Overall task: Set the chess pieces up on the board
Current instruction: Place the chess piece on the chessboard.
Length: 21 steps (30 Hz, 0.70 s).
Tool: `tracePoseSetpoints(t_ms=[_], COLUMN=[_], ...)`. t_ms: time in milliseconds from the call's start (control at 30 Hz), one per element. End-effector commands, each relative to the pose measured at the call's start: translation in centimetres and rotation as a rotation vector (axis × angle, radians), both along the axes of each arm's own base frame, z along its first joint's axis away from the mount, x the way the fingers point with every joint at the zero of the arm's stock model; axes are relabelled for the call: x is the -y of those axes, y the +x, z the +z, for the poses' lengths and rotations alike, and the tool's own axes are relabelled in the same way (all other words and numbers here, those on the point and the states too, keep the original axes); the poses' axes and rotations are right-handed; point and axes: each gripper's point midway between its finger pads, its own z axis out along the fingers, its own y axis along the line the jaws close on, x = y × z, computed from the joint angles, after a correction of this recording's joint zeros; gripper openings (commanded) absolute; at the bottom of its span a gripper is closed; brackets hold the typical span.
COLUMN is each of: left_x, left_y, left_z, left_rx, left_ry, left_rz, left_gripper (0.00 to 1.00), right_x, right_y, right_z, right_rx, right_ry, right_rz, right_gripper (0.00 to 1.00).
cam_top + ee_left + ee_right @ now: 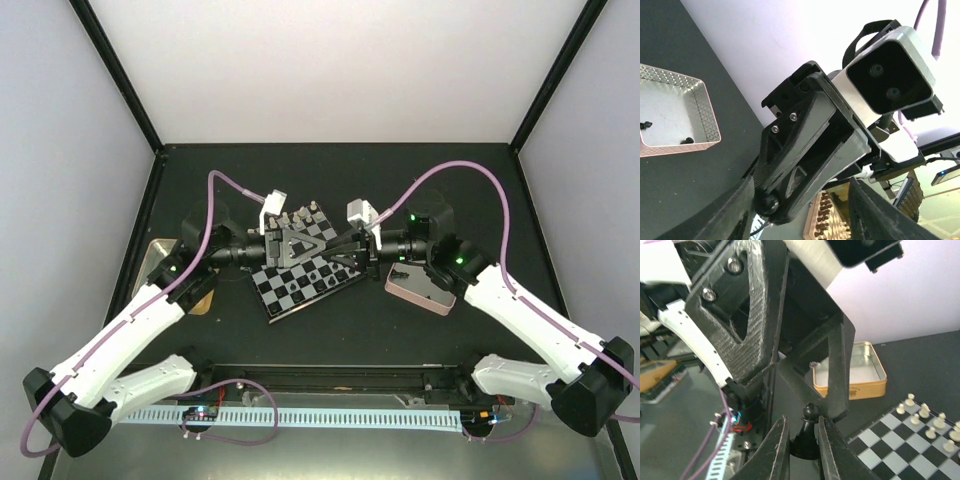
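Note:
The checkered board (298, 283) lies mid-table, with pale chess pieces (301, 217) lined along its far edge. Both grippers meet above it, tip to tip. My right gripper (802, 422) is shut on a glossy black pawn (807, 437) held upright by its body, round head poking above the fingertips. My left gripper (800, 200) stands open, its fingers (837, 370) straddling the right gripper's tip and the pawn's head (767, 202); one finger is close beside the head. In the top view the left gripper (318, 248) and right gripper (346, 258) hide the pawn.
A pink-rimmed metal tray (705, 112) holding a few small black pieces sits right of the board, also seen from above as the pink tray (420, 292). A tan-rimmed tray (875, 382) lies left of the board. Pale walls enclose the sides and back.

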Motion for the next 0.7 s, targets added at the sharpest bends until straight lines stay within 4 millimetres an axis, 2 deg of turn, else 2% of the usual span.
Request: tracePoseSetpoints(t_ms=[0,333,667], left_x=[0.2,0.6,0.6], left_y=[0.3,0.9,1.0], left_z=[0.0,-1.9,-2.6], left_rx=[-0.048,-0.115,-0.123], left_ry=[-0.017,0.032,0.057], left_rz=[-0.019,-0.032,-0.043], left_gripper=[0.49,0.26,0.02], right_x=[-0.4,-1.1,-1.3], right_y=[0.9,1.6,2.8], right_z=[-1.2,-1.5,-1.6], right_rx=[0.102,0.123,0.1], right_ry=[-0.083,-0.105,-0.1], right_rz=[-0.044,-0.07,-0.129], right_gripper=[0.11,0.1,0.11])
